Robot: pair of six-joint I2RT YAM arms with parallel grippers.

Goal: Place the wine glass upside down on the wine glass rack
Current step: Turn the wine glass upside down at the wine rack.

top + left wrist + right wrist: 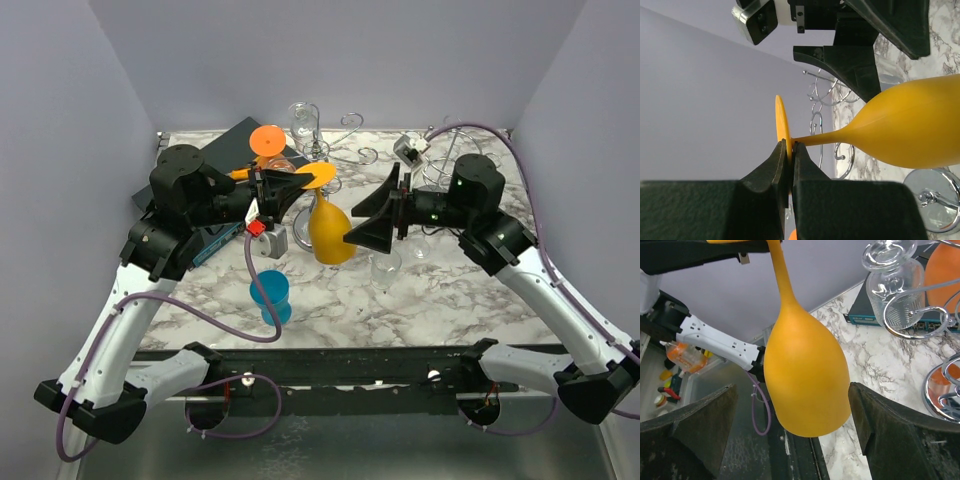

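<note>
The yellow-orange wine glass (330, 235) hangs upside down above the marble table, bowl down and foot (781, 125) up. My left gripper (791, 147) is shut on the edge of that thin foot disc, right beside the stem. My right gripper (792, 390) is open, its two fingers pointing at the bowl (807, 375) from the right. In the top view the right gripper (372, 215) sits just right of the bowl. The chrome wire wine glass rack (345, 140) stands behind it at the back of the table.
A clear glass (302, 120) and an orange glass (268, 138) hang upside down on the rack. A blue cup (270, 295) stands at front centre-left, a clear glass (385, 268) to the right of the bowl. A black and teal box (235, 145) lies at back left.
</note>
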